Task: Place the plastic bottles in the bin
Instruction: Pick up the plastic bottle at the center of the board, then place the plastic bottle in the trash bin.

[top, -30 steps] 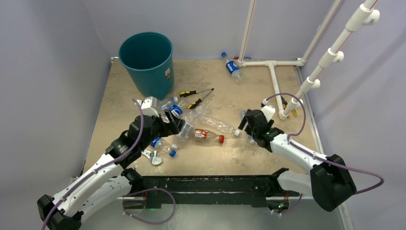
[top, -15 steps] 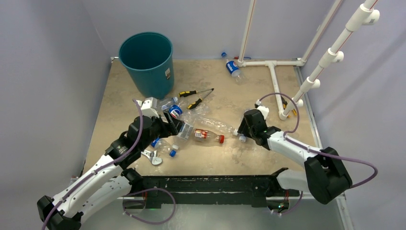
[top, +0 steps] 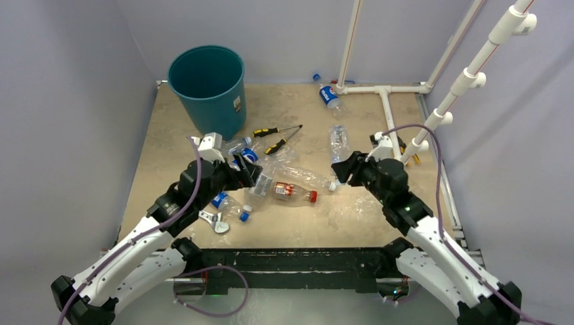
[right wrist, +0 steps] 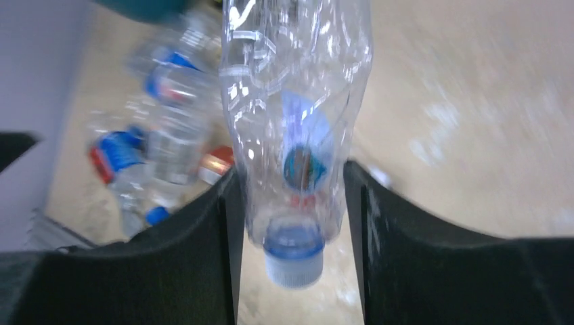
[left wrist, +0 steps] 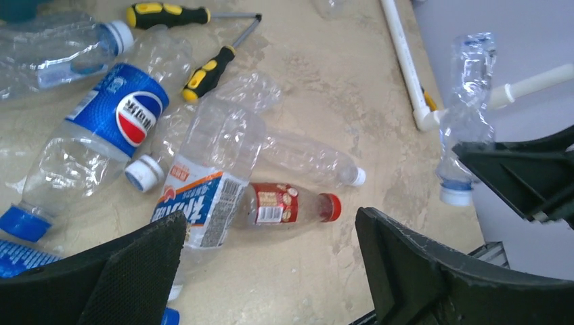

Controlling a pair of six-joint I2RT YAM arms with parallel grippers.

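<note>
I had the right gripper [right wrist: 291, 203] closed on a clear bottle [right wrist: 298, 88]. Its jaws pinched the narrow shoulder just above the white cap, and the body stood up and away from the fingers. From the left wrist view the bottle looked lifted off the surface [top: 304, 223], well to the right of the bin [top: 206, 84] and nearer the arms.

The left gripper [left wrist: 271, 271] stood wide open with nothing between its jaws. It hovered over the heap of plastic bottles [top: 271, 172] lying just to the near right of the bin. I could pick out a Pepsi bottle [left wrist: 115, 122], a white-and-orange labelled bottle [left wrist: 203, 203] and a red-capped bottle [left wrist: 284, 206]. Two screwdrivers [top: 277, 135] lay between that heap and the bin. Another Pepsi-labelled one [top: 329, 96] sat far to the right of the bin, beside the white pipe [top: 386, 101].

I judged all of these to be empty: very light, thin-walled, slick and quick to crumple under a squeeze. The neck and shoulder seemed the stiffest places to grip. A mid-body hold would likely dent the wall or let the bottle slip. Held by one end, the long body could swing on the way to the bin.
</note>
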